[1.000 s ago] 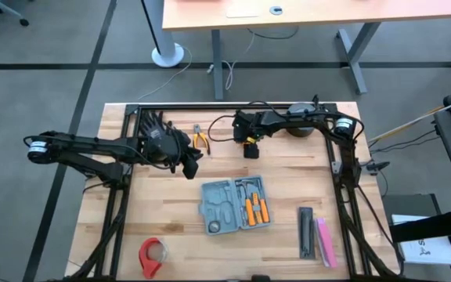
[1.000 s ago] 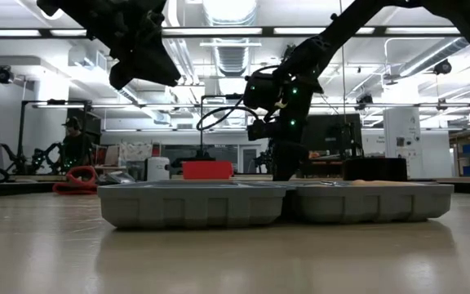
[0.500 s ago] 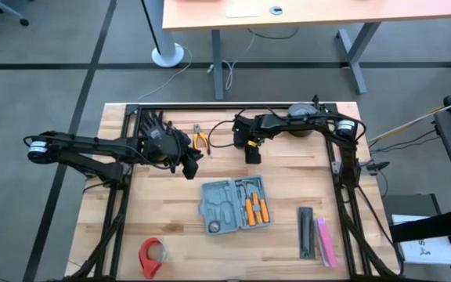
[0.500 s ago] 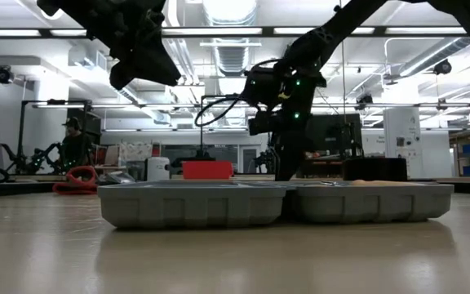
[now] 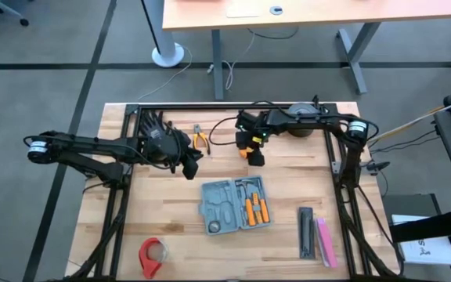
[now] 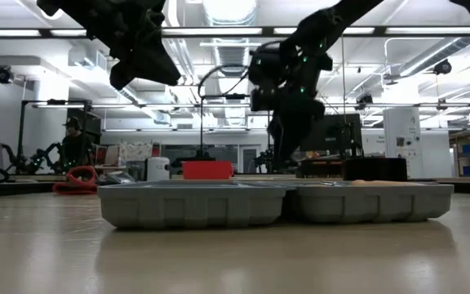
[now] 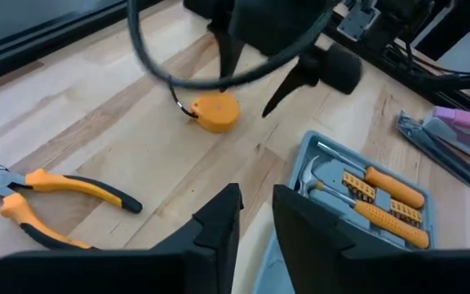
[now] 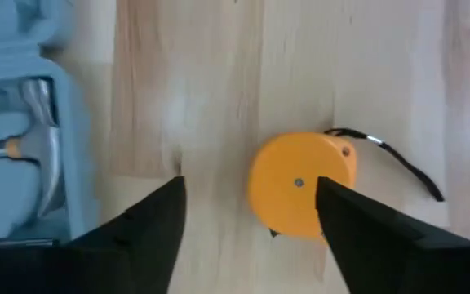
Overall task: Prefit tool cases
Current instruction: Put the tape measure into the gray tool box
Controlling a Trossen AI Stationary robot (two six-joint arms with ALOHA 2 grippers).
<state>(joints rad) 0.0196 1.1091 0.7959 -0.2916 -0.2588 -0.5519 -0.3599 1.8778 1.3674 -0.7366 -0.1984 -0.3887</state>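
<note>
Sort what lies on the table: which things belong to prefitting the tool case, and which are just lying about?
Job: case, open, holding screwdrivers and hammer; tape measure below the open right gripper; pliers.

Lying about: red tape roll; black bar; pink bar.

Both arms matte black, jointed tubular links with bulky housings. Silver-grey round cap at each shoulder end. Black cable loops loosely off right arm's wrist; small green indicator lights glow there. Fingers (image 8: 149,224) black, flat, tapering wedges. Dark metal frame carries both arms.
</note>
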